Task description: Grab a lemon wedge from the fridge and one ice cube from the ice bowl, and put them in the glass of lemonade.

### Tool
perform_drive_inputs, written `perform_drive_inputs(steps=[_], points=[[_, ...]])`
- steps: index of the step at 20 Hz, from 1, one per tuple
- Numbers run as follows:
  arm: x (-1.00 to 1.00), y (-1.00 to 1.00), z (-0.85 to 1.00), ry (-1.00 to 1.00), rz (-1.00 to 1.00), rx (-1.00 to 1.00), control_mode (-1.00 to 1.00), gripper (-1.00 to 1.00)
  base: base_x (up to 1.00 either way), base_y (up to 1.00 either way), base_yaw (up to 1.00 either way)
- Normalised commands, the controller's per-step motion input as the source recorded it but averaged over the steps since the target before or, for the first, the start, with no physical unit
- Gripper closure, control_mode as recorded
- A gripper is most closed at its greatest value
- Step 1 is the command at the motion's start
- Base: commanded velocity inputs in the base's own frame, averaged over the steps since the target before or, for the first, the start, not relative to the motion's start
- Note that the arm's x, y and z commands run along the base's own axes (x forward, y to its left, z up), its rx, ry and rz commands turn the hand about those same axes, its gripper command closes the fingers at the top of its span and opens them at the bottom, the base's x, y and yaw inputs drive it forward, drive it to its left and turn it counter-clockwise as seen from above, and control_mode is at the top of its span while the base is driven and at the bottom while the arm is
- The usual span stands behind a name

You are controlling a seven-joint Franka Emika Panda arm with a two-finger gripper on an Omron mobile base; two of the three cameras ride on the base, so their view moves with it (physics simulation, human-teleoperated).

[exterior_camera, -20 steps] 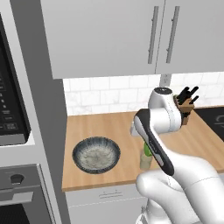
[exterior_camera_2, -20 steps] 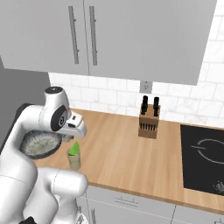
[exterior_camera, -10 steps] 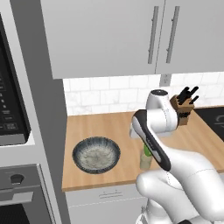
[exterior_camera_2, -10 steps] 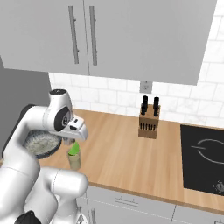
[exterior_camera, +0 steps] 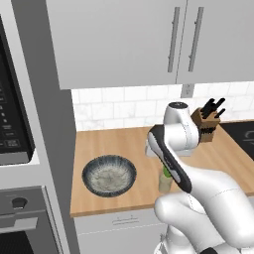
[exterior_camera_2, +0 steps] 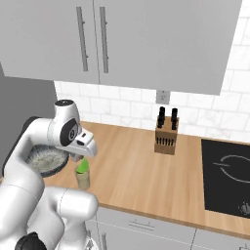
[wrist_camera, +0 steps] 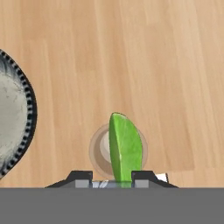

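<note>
The lemon wedge is in the glass of lemonade, a green-yellow slice that stands upright. Around it is the glass of lemonade, seen from above as a pale round rim. In the right base view the lemon wedge rests at the mouth of the glass of lemonade, just below my gripper. The ice bowl sits on the counter to the left of the glass of lemonade. No single ice cube can be made out in it. The fridge is out of view.
A wooden knife block stands at the back by the tiled wall. A black cooktop lies at the right end of the counter. A wall oven fills the tall column to the left. Bare wood spreads between glass and block.
The arm's upper links have shifted slightly. The wedge stays in the glass, in nearly the same spot.
</note>
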Motion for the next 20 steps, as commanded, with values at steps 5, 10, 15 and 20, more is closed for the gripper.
perform_drive_inputs(steps=[5,10,15,20], points=[[0.09,0.00,0.00,0.00,0.00,0.00,-1.00,1.00,0.00,0.00,0.00],[0.06,0.00,-0.09,0.00,0.00,0.00,-1.00,1.00,0.00,0.00,0.00],[0.00,0.00,-0.09,0.00,0.00,0.00,-1.00,1.00,0.00,0.00,0.00],[0.00,0.00,-0.02,0.00,0.00,0.00,-1.00,1.00,0.00,0.00,0.00]])
